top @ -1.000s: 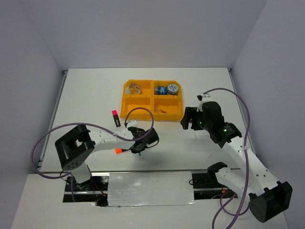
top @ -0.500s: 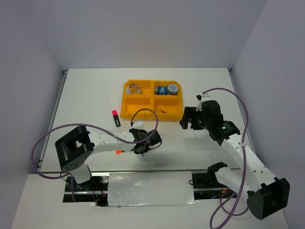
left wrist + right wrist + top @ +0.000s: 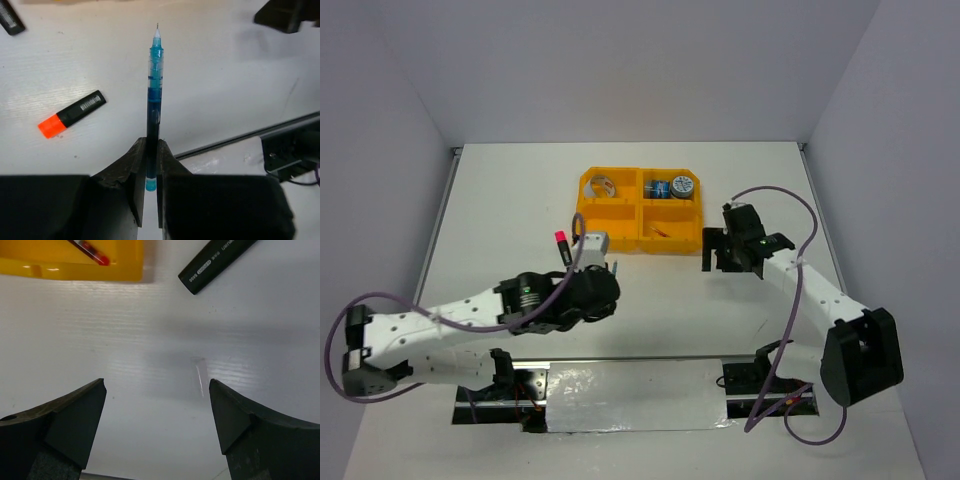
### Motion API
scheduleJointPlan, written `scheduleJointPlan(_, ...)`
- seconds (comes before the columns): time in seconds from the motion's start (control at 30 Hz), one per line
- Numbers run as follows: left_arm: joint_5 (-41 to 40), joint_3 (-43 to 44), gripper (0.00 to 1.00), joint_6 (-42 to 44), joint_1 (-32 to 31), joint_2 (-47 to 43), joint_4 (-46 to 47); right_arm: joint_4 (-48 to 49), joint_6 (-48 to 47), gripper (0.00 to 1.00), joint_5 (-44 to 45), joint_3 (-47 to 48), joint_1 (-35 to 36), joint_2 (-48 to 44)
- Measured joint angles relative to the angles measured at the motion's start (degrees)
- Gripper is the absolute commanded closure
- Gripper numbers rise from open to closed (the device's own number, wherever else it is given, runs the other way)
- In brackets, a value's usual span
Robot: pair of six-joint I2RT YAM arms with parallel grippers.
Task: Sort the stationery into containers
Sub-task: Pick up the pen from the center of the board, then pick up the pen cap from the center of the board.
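My left gripper is shut on a thin blue pen, which sticks straight out ahead of the jaws above the table. In the top view that gripper hangs near the table's middle, in front of the orange tray. An orange-capped black marker lies below it to the left. A pink-capped marker lies left of the tray. My right gripper stands open over bare table, right of the tray. A black marker and a clear pen cap lie ahead of it.
The tray's back compartments hold tape rolls and round items. A red pen lies in its near right compartment. Another black marker shows at the left wrist view's top corner. The table's near edge runs behind the pen.
The left gripper has closed on the blue pen and its arm has risen, now covering the orange-capped marker in the top view. The right arm has shifted slightly, still open.
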Motion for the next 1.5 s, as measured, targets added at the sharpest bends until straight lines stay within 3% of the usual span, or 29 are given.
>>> scheduleJointPlan(0.17, -0.4, -0.2, 1.00, 5.7, -0.2, -11.5, -3.3, 0.0, 0.3, 0.10, 0.8, 0.0, -0.6, 6.5)
scheduleJointPlan(0.37, -1.9, 0.7, 1.00, 10.1, -0.2, -16.6, -8.3, -0.1, 1.4, 0.12, 3.2, -0.2, -1.2, 12.0)
scheduleJointPlan(0.57, -1.0, -2.4, 1.00, 12.7, -0.2, -19.2, -8.4, -0.3, 2.4, 0.33, 4.0, -0.1, -2.9, 16.7)
scheduleJointPlan(0.63, -0.8, -3.2, 1.00, 13.2, -0.2, -19.9, -8.4, -0.5, 2.8, 0.36, 4.0, -0.1, -3.2, 17.1)
scheduleJointPlan(0.77, -0.5, -3.2, 1.00, 13.6, -0.2, -20.3, -8.3, -0.6, 2.8, 0.54, 2.7, -0.1, -4.0, 17.3)
scheduleJointPlan(1.13, -0.4, -2.1, 1.00, 14.6, -0.2, -20.8, -9.1, -1.2, 2.4, 0.60, 1.7, 0.1, -4.9, 17.6)
scheduleJointPlan(1.3, -0.6, 0.5, 1.00, 14.7, -0.2, -20.2, -9.5, -2.1, 2.7, 0.81, 2.1, 0.3, -4.9, 17.8)
scheduleJointPlan(1.37, -0.7, 1.5, 1.00, 14.7, -0.2, -19.5, -9.4, -2.2, 2.8, 0.95, 1.9, 0.3, -4.9, 17.8)
scheduleJointPlan(1.5, -0.5, 1.5, 0.97, 15.8, -0.2, -18.7, -8.7, -2.4, 3.0, 1.00, 0.4, 0.3, -4.9, 16.9)
